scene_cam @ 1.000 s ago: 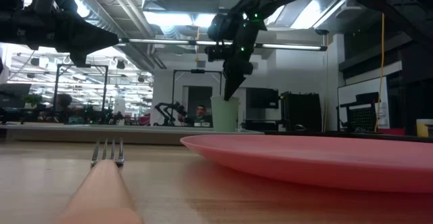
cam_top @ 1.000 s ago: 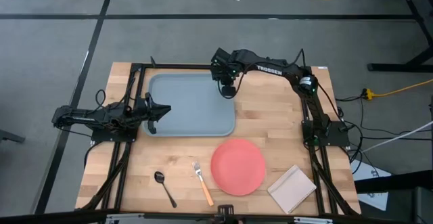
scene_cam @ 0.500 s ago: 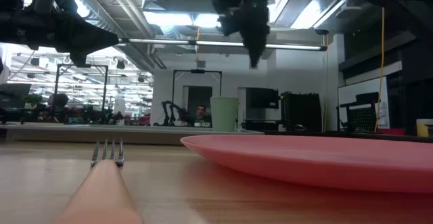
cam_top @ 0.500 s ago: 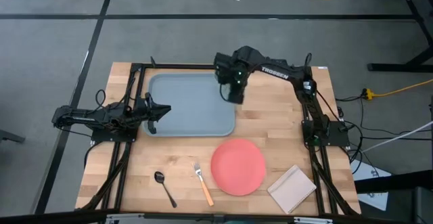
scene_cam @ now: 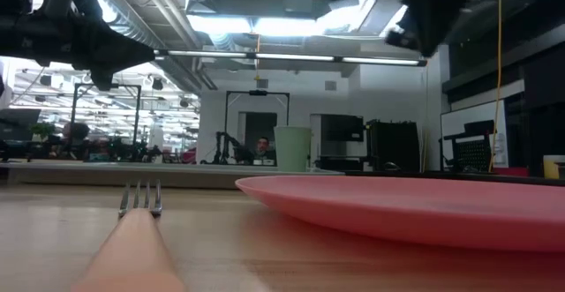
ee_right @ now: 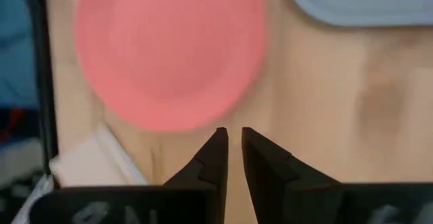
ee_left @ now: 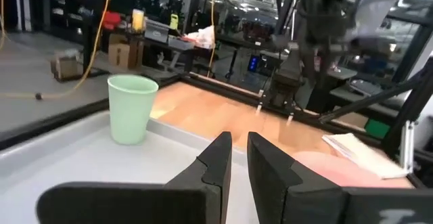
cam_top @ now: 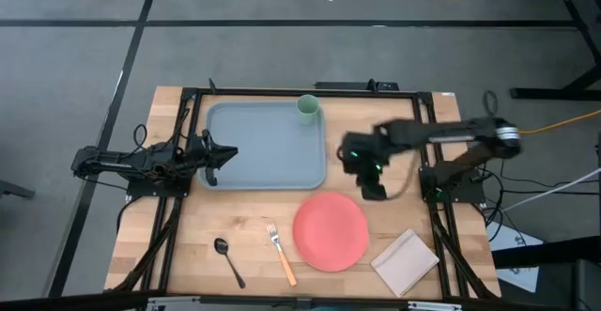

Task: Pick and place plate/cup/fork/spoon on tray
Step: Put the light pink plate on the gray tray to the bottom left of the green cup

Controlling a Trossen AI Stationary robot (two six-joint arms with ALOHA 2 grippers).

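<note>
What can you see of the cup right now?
The cup is a small, pale green, plain cylinder, slightly tapered, with an open top and looks empty. It stands upright in a far corner of the grey-blue tray, near the rim. Nothing grips it; the right hand is off over the bare table, near the plate.

The cup (cam_top: 308, 109) stands in the tray's (cam_top: 263, 151) far right corner. On the worktop (cam_top: 376, 128) nearer the front lie, left to right, spoon (cam_top: 228, 260), fork (cam_top: 282, 255), plate (cam_top: 331, 232) and folded napkin.
</note>
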